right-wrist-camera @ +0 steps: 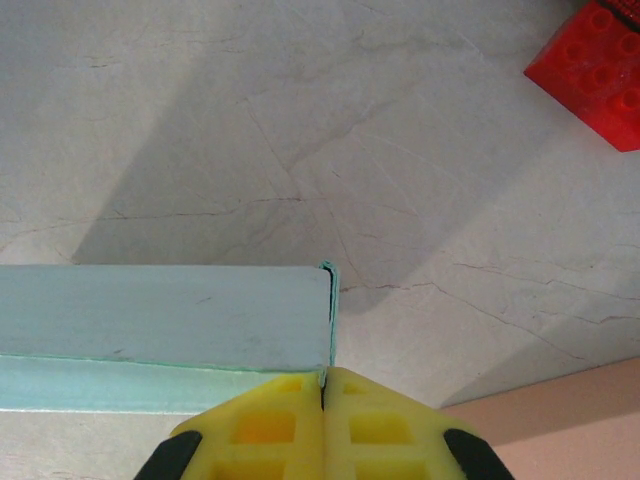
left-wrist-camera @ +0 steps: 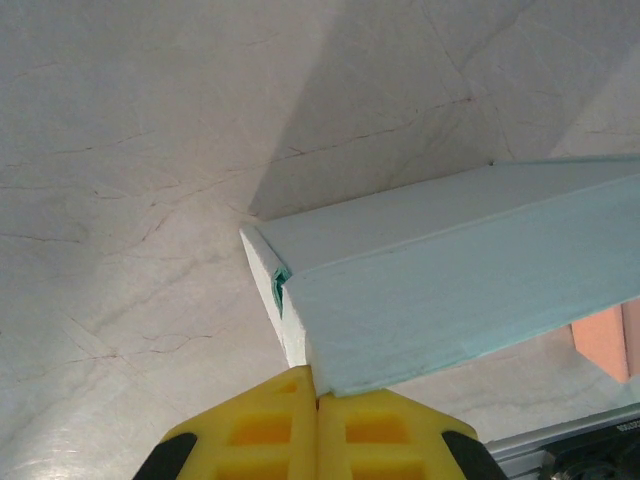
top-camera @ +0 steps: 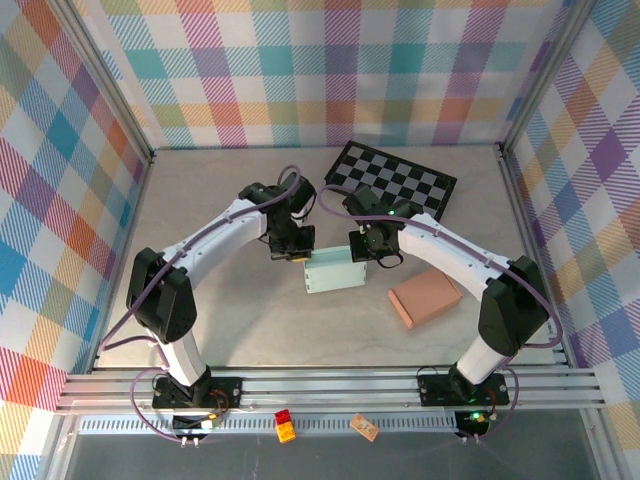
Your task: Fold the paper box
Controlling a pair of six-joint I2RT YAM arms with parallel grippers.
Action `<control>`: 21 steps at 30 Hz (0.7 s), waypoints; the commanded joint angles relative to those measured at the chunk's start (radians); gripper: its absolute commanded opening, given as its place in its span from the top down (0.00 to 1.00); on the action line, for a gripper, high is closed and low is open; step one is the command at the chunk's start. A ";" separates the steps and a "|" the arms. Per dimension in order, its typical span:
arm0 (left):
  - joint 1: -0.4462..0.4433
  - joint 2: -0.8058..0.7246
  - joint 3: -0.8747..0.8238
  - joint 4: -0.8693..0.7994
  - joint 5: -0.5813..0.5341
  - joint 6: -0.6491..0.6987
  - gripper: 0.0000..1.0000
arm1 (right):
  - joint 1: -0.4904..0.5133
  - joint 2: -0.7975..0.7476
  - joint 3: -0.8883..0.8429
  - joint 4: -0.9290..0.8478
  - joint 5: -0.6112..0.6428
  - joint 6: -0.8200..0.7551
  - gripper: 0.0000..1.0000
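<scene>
The paper box (top-camera: pixel 335 272) is a light teal, flat oblong held up above the table's middle. My left gripper (top-camera: pixel 290 257) is at its left end. In the left wrist view the yellow fingers (left-wrist-camera: pixel 260 430) are pressed together, and the box's (left-wrist-camera: pixel 450 290) end wall runs down into their seam at the left gripper (left-wrist-camera: pixel 318 398). My right gripper (top-camera: pixel 358 250) is at the box's right end. There its shut tips, the right gripper (right-wrist-camera: pixel 323 378), pinch the thin end flap of the box (right-wrist-camera: pixel 170 315).
A salmon-pink block (top-camera: pixel 425 298) lies right of the box, close to the right arm. A black-and-white checkerboard (top-camera: pixel 393 180) lies at the back. A red brick (top-camera: pixel 285 425) and a small brown piece (top-camera: pixel 364 427) sit on the front rail. Plaid walls enclose three sides.
</scene>
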 commanded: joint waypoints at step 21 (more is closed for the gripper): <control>0.036 0.048 0.089 -0.070 0.128 -0.004 1.00 | 0.018 0.012 0.018 0.014 -0.027 -0.020 1.00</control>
